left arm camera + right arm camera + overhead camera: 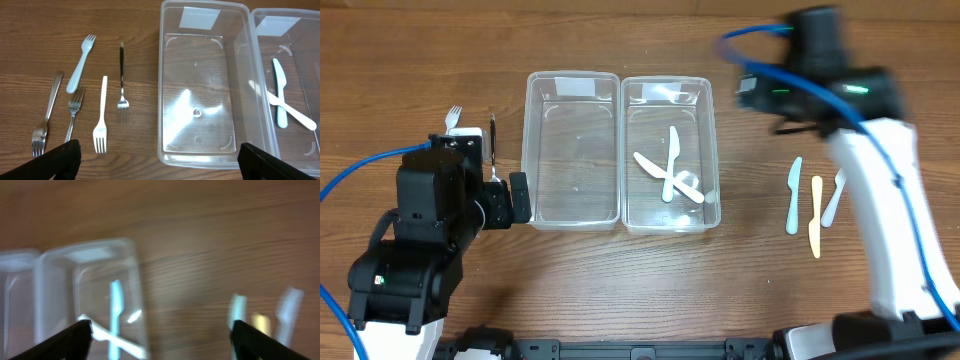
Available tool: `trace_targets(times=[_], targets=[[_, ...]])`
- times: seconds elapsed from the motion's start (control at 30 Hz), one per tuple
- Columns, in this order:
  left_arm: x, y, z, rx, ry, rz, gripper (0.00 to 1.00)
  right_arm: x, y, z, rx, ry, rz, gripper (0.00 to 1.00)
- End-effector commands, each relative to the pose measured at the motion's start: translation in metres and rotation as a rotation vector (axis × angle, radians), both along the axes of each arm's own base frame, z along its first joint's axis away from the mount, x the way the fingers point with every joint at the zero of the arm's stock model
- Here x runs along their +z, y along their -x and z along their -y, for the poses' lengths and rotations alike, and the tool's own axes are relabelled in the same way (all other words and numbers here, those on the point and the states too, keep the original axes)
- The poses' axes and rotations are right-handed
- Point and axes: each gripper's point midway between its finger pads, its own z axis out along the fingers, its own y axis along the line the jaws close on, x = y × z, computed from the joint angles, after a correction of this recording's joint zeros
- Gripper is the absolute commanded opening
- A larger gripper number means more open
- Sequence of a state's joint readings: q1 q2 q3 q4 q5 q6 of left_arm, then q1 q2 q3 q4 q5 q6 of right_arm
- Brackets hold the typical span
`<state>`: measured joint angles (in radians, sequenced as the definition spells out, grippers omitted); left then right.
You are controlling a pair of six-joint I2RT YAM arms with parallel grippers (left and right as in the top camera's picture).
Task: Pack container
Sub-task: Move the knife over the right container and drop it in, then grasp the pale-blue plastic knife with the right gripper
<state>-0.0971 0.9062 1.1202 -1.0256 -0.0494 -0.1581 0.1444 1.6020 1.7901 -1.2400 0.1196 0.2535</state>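
Right of the 2 clear containers, 3 knives (814,215) lie on the counter (420,60) — I judge this the knife-packing step, since the right container (713,150) holds crossed knives (670,178) while the left container (528,150) is empty, with 5 forks (102,115) beside it. My right gripper (162,340) hangs blurred above the counter, fingers wide apart, carrying nothing — the left gripper (160,162) is likewise spread and empty. Next I'd lower the right gripper over 1 loose knife, square to its handle, and close.
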Motion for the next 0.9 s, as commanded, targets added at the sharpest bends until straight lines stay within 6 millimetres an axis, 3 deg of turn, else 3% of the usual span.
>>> trace_targets(times=[0.0, 0.1, 0.2, 0.33, 0.53, 0.67, 0.87], targets=[[0.01, -0.001, -0.002, 0.0, -0.01, 0.027, 1.0, -0.013, 0.016, 0.067, -0.146, -0.009, -0.087, 0.99], [0.01, -0.001, -0.002, 0.0, -0.01, 0.027, 1.0, -0.043, 0.03, 0.094, -0.161, -0.071, -0.171, 1.0], [0.01, -0.001, -0.002, 0.0, -0.01, 0.027, 1.0, -0.093, 0.048, 0.116, -0.215, -0.089, -0.28, 1.0], [0.011, -0.002, -0.002, 0.0, -0.01, 0.033, 1.0, -0.164, 0.061, 0.113, -0.205, -0.101, -0.395, 1.0], [0.011, -0.002, -0.002, 0.0, -0.009, 0.033, 1.0, -0.228, 0.068, 0.097, -0.153, -0.107, -0.542, 1.0], [0.01, -0.002, -0.002, 0.0, -0.01, 0.031, 1.0, -0.249, 0.064, 0.087, -0.116, -0.1, -0.579, 1.0], [0.01, -0.002, -0.002, 0.0, -0.01, 0.03, 1.0, -0.257, 0.055, 0.085, -0.082, -0.086, -0.553, 1.0]])
